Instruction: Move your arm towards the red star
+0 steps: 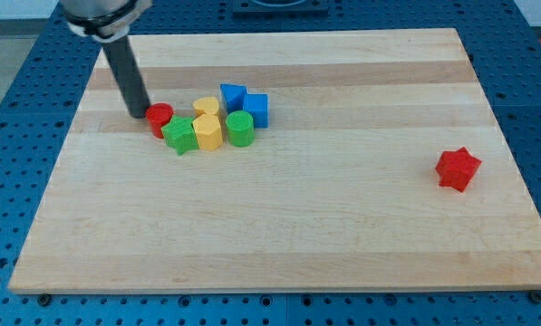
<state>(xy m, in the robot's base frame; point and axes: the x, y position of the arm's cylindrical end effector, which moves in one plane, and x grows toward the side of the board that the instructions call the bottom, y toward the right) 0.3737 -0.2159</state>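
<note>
My tip (136, 115) was down on the wooden worktop (279, 244), near the view's top left corner. The end effector was only a plain dark rod, so it had nothing to open or close, and it held nothing. Just beside my tip, on the view's right, stood a red cylinder (159, 118); I could not tell if they touched. Six more blocks were bunched up past it on the same side, perhaps because they had been pushed together: a green star (179, 135), a yellow heart-like block (207, 107), a yellow hexagon block (207, 132), a green cylinder (240, 129), a blue block that looked like a triangle (232, 95) and a blue cube (256, 109). The red star (457, 169) sat all alone, well apart from my tip, far toward the view's right and a bit toward the bottom. I think it was alone so the way to it stayed easy. Counting them: two red blocks, two green, two yellow and two blue, so eight in all. To reach the star, I guessed my tip would need to go round the bunch, or it might shove blocks along.
</note>
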